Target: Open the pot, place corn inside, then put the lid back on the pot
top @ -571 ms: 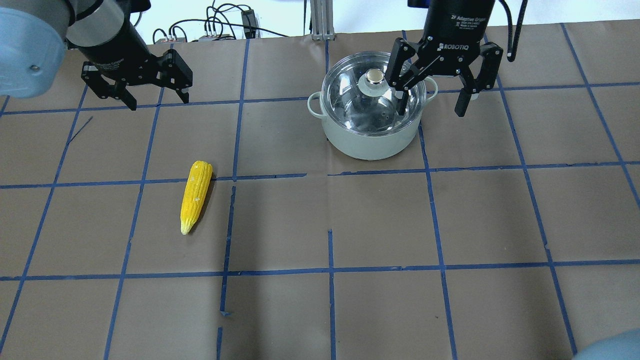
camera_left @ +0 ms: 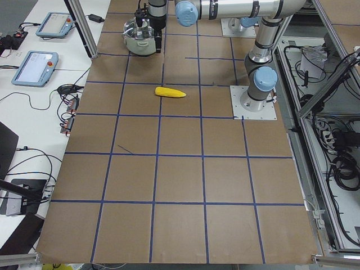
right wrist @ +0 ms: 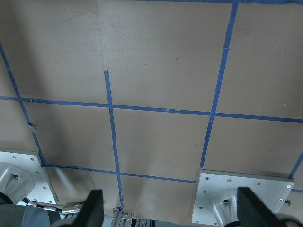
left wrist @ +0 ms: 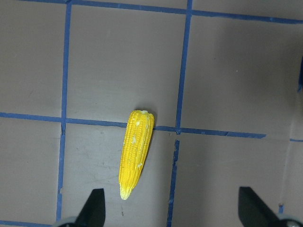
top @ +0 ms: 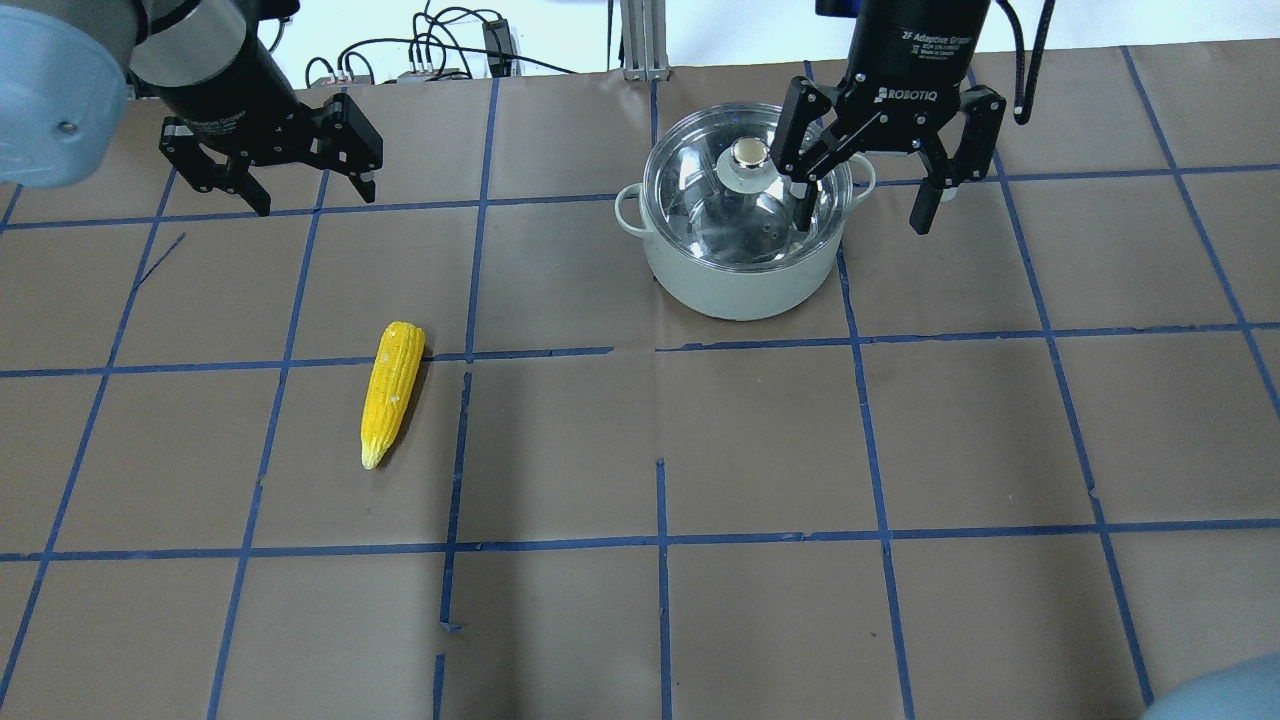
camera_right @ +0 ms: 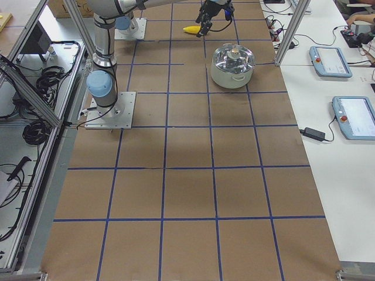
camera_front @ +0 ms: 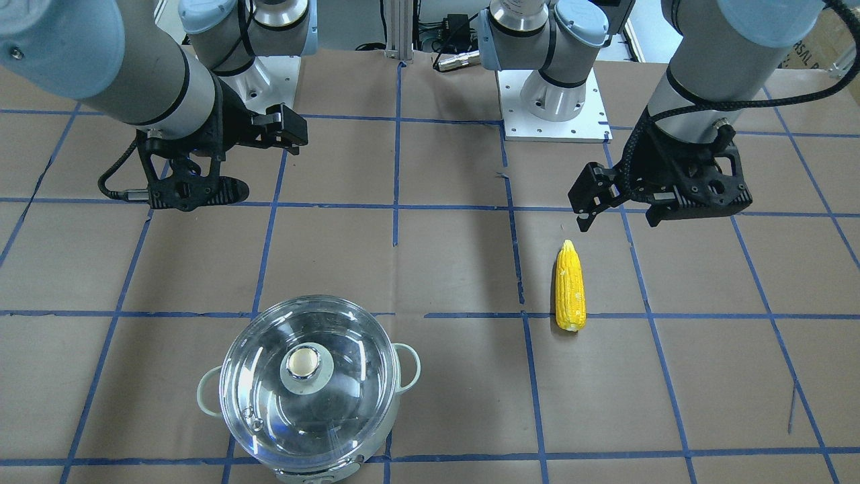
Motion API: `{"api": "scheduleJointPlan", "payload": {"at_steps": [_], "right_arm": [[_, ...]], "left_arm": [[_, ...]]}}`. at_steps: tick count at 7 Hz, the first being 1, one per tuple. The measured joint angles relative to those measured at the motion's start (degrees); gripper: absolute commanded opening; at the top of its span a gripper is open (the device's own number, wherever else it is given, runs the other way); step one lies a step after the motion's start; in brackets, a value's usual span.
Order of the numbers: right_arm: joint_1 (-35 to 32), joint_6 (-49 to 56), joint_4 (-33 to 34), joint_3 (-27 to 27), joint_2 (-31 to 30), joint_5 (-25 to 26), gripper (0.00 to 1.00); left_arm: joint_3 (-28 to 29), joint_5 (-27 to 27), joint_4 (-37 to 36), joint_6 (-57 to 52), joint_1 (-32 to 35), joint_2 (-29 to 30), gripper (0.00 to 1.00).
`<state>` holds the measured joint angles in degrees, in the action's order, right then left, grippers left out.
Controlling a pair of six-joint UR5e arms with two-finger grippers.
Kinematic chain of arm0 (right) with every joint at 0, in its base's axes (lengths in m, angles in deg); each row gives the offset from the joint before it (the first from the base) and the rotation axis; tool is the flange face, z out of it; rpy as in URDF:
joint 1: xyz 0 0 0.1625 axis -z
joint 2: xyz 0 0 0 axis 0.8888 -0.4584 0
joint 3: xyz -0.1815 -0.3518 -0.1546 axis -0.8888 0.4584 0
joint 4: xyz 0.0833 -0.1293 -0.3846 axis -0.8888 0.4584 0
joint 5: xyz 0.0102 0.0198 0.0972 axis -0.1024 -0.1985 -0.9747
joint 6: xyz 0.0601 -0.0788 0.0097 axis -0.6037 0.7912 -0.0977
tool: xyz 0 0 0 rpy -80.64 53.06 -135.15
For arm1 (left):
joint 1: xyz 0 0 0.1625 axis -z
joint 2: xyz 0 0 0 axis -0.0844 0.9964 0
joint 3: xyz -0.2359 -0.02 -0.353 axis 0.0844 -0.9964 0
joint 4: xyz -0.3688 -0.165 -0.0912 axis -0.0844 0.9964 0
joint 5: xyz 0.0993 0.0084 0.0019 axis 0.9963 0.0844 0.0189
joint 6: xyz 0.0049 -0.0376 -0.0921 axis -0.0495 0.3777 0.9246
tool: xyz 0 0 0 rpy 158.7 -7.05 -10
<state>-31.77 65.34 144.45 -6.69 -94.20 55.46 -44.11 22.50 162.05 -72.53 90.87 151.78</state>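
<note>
Since the big round clear glass lid (top: 715,225) still sits on the round pale grey-white pot (top: 740,285), I think the first step, opening the pot, is the one in hand. The pot stands on the brown paper bench (top: 700,450) with blue tape lines, on the robot's right side. Two pale green loop handles stick out from it. Through the glass I see only the shiny inside, with no food in it.

The long yellow corn cob (top: 391,393) lies flat on the bench on the robot's left side, well apart from the pot. Its pointed end faces the robot.

The right gripper (top: 863,218) hangs in the air with its two black fingers spread wide and nothing between them. From behind the robot it looks just beside the small cream-topped knob (top: 749,155) on the lid. From across the bench it is clearly apart from the pot, so I think it is up high and touches nothing.

The left gripper (top: 315,200) is wide too, and it holds nothing. Its own camera looks down on the corn cob.

Next, I think the right gripper must line up over the knob and go down until a finger is on each side. Then it can squeeze and lift straight up. The knob is small and smooth, so a crooked grab could let the lid tip or slip.
</note>
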Motion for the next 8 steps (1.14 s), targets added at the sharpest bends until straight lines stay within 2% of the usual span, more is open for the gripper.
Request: {"api": "scheduleJointPlan", "payload": {"at_steps": [8], "right_arm": [[-0.16, 0.05, 0.54, 0.08, 0.26, 0.55, 1.00]], "left_arm": [[-0.71, 0.37, -0.32, -0.26, -0.05, 0.16, 1.00]]}}
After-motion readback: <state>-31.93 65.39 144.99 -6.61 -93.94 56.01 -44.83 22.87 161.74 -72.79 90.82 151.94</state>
